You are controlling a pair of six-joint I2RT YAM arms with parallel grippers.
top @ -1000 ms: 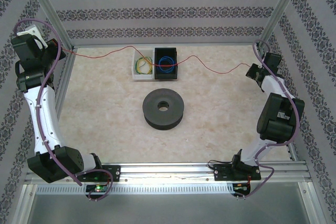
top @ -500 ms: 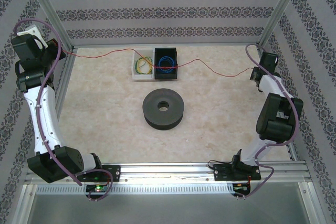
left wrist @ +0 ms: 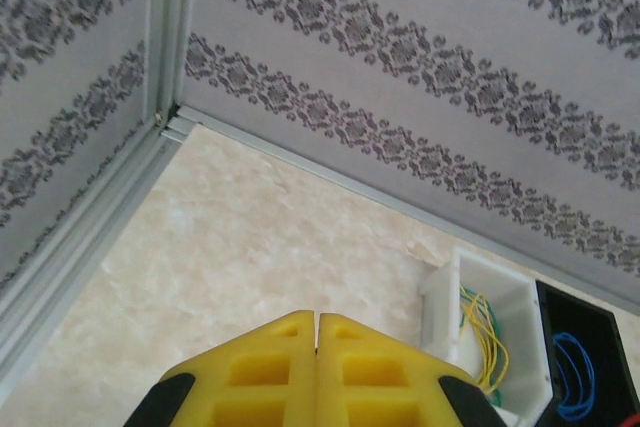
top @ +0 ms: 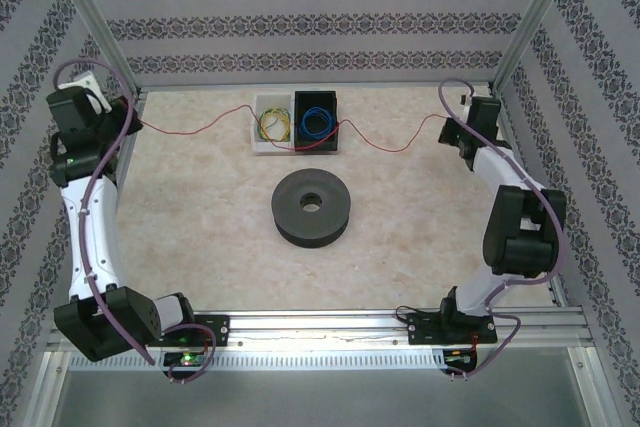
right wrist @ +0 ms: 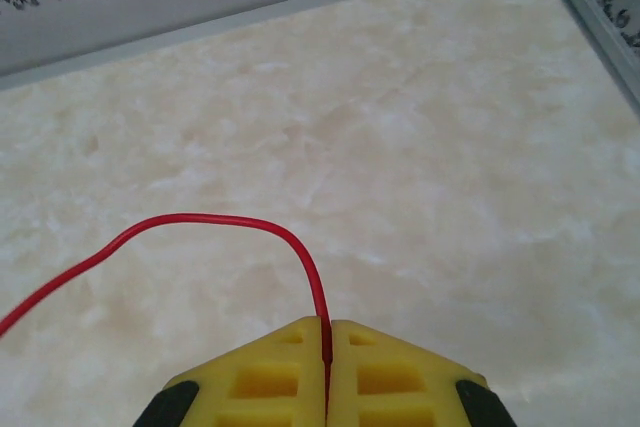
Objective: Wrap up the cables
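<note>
The red wire [right wrist: 200, 216] arches out of the right gripper [right wrist: 327, 325], whose yellow fingers are pressed together with the strand pinched in the seam between them. From above, it runs as one slack strand across the back of the table [top: 200, 247], dipping over the white bin [top: 258, 142] of yellow-green wire and the black bin [top: 333, 140] of blue wire, and ends at the left gripper [top: 133, 124]. That one is also pressed closed (its wrist view shows no strand between the fingertips, but the overhead view has the wire ending there, so it is probably clamped on it). The black spool [top: 290, 212] stands nearer the arms, well apart from the wire and bare of any turns. I judge the wrapping itself as not yet begun: both ends are in hand, and every winding is left to do.
</note>
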